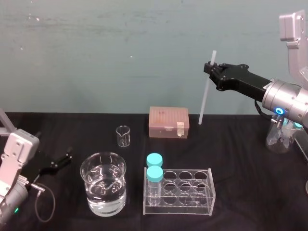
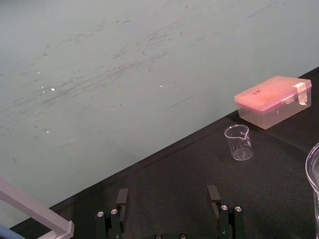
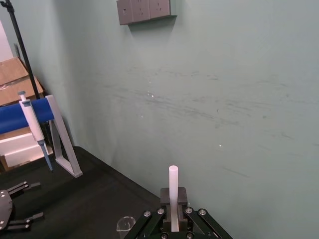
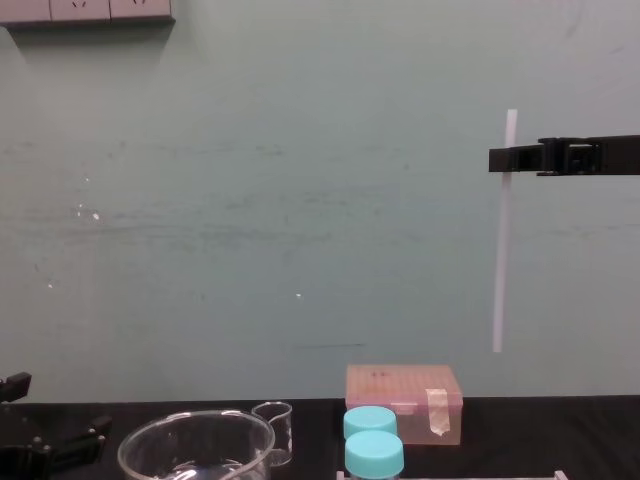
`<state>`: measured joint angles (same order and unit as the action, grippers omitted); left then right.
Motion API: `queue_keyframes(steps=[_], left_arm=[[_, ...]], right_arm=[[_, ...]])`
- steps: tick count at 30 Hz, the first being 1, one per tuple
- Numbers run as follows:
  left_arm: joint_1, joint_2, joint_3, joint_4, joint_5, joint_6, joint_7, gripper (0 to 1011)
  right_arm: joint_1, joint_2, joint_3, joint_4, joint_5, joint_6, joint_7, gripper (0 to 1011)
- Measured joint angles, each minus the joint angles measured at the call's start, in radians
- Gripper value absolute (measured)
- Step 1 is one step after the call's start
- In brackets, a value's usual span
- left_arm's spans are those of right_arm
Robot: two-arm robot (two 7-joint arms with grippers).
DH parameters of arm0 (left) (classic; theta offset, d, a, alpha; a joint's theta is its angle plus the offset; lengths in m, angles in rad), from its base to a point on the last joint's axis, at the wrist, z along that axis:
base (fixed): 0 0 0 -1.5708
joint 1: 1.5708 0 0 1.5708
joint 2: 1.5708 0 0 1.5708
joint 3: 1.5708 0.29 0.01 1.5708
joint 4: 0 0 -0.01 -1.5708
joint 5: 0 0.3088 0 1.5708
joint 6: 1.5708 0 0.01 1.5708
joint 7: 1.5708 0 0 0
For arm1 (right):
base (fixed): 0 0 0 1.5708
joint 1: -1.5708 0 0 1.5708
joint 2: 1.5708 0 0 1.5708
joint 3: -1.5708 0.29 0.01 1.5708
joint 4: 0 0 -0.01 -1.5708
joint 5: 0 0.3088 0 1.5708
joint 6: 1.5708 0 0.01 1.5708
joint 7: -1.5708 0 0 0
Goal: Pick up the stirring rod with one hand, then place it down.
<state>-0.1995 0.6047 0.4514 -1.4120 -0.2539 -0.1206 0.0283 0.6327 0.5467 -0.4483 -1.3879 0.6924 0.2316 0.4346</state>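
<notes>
Above the tabletop's (image 1: 240, 144) back edge the right tool (image 1: 211, 65) clamps the stirring rod (image 1: 204, 96) near upright, chest view showing air beneath; left tool (image 1: 62, 160) parked low, open.

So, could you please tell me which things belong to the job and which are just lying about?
Job: stirring rod, upright in right tool, raised far right.
Lying about: pink box, small beaker, water beaker, rack, blue-capped bottles; left tool idle, near left.

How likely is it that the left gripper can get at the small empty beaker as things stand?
Probably yes. The left gripper, open, faces the small beaker across bare black tablecloth; the large water beaker stands off to one side.
</notes>
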Motion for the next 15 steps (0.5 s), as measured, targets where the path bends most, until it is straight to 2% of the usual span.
queue_keyframes(steps=[15], left_arm=[[0.000, 0.000, 0.000, 0.000, 0.000, 0.000, 0.000, 1005]], right_arm=[[0.002, -0.001, -0.001, 0.002, 0.004, 0.000, 0.000, 72]])
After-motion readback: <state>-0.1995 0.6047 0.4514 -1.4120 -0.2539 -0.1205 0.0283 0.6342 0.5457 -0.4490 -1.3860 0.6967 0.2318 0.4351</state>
